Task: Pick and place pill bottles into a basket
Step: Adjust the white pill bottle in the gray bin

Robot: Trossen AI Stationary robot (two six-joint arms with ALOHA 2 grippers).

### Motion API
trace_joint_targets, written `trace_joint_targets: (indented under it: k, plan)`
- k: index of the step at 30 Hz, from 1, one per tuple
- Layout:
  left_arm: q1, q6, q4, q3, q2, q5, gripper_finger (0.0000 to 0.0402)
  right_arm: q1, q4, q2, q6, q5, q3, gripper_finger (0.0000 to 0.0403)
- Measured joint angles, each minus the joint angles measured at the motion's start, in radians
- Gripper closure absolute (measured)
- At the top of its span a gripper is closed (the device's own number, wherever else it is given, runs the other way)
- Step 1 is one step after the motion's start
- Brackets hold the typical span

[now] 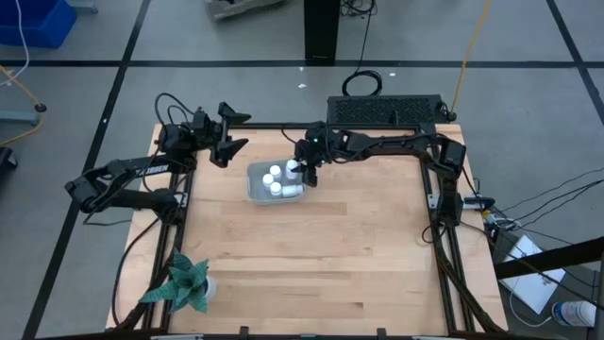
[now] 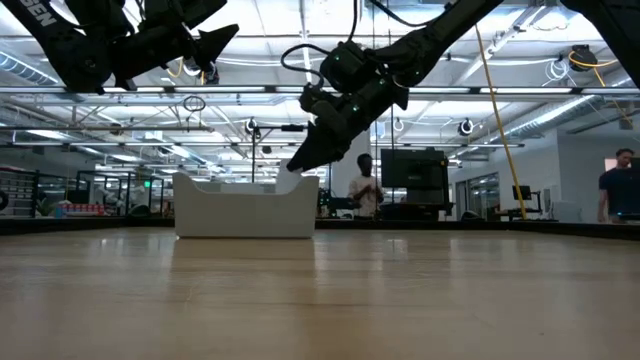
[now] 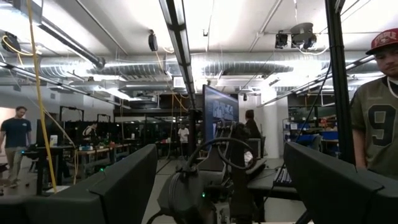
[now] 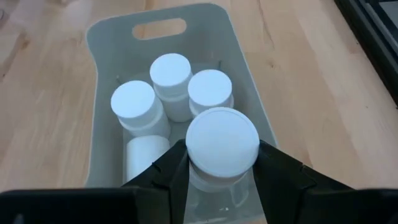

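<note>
The right gripper (image 4: 222, 171) hangs over the basket (image 1: 257, 182), which sits on the wooden table (image 1: 311, 255) near the middle of its far edge. Its fingers (image 4: 283, 174) are clamped on a white pill bottle (image 4: 222, 149), held upright by its body just below the cap, above the end of the basket nearest that arm. In the right wrist view three more pill bottles stand upright inside the basket: one (image 4: 134, 107) by a long wall, one (image 4: 171, 78) toward the end with the handle slot, and one (image 4: 210, 91) just beside it, the three crowded close together. A fifth bottle (image 4: 146, 157) lies on its side on the basket floor, next to the held one.

From the low view the basket (image 2: 245, 208) rests flat on the table, with the right gripper (image 2: 310, 155) angled down over its rim.

The left gripper (image 1: 231, 137) is raised near the far left corner of the table, apart from the basket, its fingers (image 3: 118, 186) spread wide and holding nothing.

A green star-shaped plant (image 1: 181, 285) sits at the near left corner. A person (image 2: 365, 190) stands in the room beyond the table.
</note>
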Motion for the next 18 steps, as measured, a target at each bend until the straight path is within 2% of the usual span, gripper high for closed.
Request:
trace_joint_targets:
  k: [9,18]
  plan:
    - [0.0,0.0,-0.022,0.0,0.0,0.0,0.0048,0.002,0.052,0.068,0.021,-0.031,-0.001,0.0267]
    - [0.0,0.011,-0.031,0.0,0.0,0.0,0.0044,0.002,0.077,0.073,0.03,-0.055,-0.001,0.0267]
